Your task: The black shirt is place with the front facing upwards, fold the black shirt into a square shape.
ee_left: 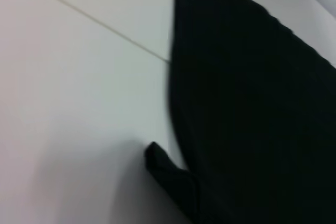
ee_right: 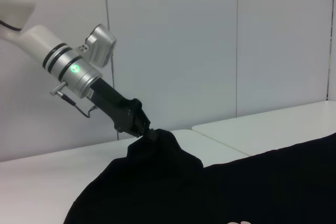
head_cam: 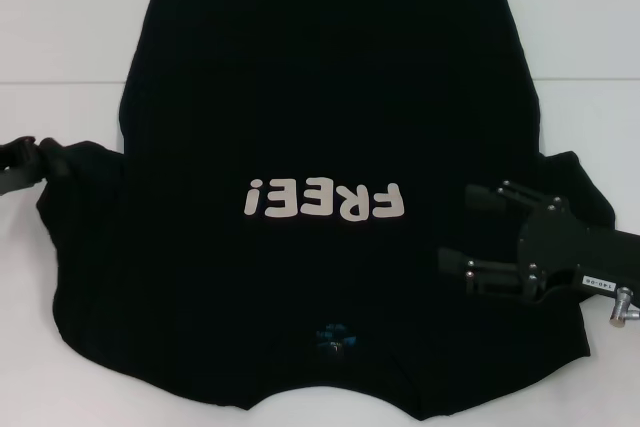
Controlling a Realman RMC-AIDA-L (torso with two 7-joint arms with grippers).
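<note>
At the left edge, my left gripper [ee_right: 140, 126] pinches the large black cotton T-shirt's [head_cam: 320, 97] sleeve, my right gripper [head_cam: 468, 229] spread above it; folding barely started.

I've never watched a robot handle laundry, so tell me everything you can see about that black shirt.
The black shirt is a big short-sleeved cloth tee lying front up on a white table, pale "FREE!" lettering across the chest and a small blue mark at the neck, which points toward the robot. The left gripper pinches its left sleeve, lifting the cloth into a peak. The right gripper hangs open over the other sleeve.
</note>
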